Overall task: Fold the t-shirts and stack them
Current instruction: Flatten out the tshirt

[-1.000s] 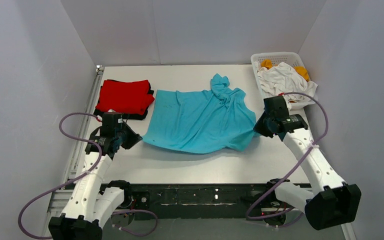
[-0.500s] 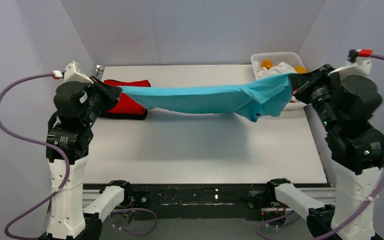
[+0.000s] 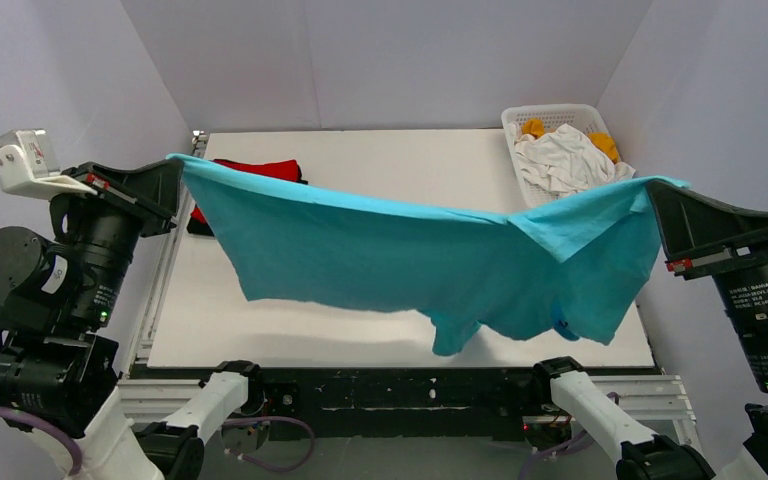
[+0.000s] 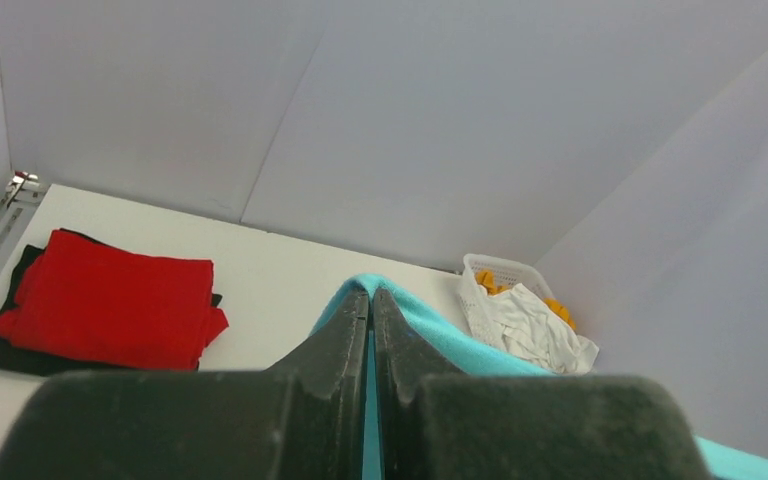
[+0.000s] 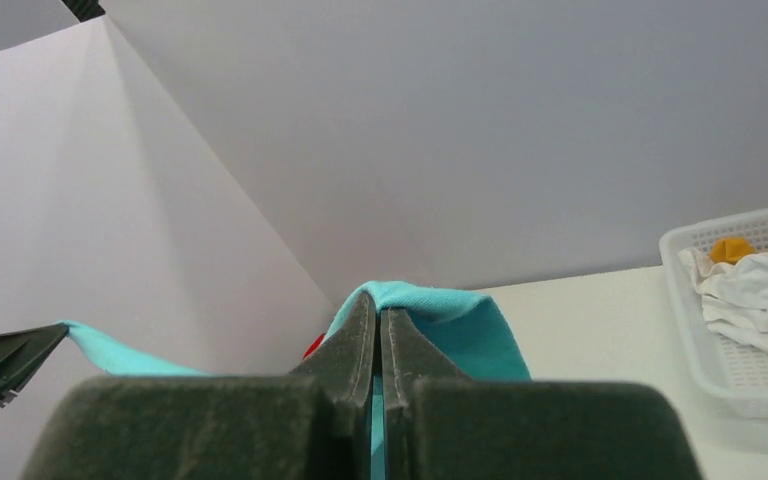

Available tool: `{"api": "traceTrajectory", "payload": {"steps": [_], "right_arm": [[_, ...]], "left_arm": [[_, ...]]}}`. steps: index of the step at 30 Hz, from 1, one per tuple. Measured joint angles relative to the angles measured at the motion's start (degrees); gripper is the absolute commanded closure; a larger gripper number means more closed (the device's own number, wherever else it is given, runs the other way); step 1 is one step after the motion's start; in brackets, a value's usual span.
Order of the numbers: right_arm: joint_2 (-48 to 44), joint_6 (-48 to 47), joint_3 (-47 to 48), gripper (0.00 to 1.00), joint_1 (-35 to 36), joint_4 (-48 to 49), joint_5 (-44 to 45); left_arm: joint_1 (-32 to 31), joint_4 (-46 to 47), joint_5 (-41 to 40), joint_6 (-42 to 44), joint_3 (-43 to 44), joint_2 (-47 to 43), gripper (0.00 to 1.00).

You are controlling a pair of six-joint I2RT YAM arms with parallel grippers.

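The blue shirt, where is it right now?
In the top view, the blue shirt hangs in the air above the table, stretched between the left claw and the right claw, each pinching one end.

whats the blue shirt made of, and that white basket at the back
Blue shirt: looks like thin, soft knit cloth with a matte finish; it sags in the middle and hangs in loose folds.
Basket: probably hard plastic, white and smooth; its walls are a stiff open lattice that keeps its shape.
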Motion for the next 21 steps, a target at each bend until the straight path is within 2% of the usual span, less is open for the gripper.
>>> {"api": "traceTrajectory", "payload": {"steps": [7,12,16,17,18,21], "right_arm": [[1.0,-2.3,-1.0,0.99,0.0,2.6,2.1],[8.0,-5.2,-8.5,0.99,0.0,8.8,9.4],[21.4,-7.2,-18.6,0.99,0.0,13.4,14.1],[27.8,-7.5,-22.9,0.99,-0.3,14.8,14.3],[35.8,-7.6,-27.2,0.99,-0.9,14.6,14.1],[50.3,-7.8,-26.5,0.99,-2.7,19.7,10.6]], "left_arm": [[0.0,-1.6,-0.5,1.2,3.1,5.1,1.00],[0.0,-0.5,-4.4,2.2,-3.7,13.6,1.00],[0.0,4.8,-8.1,3.0,-17.5,24.0,1.00],[0.0,7.5,-8.9,3.0,-24.8,29.6,1.00],[-0.1,8.7,-9.8,2.5,-28.1,34.8,1.00],[-0.1,13.1,-12.5,0.4,-28.3,47.0,1.00]]}}
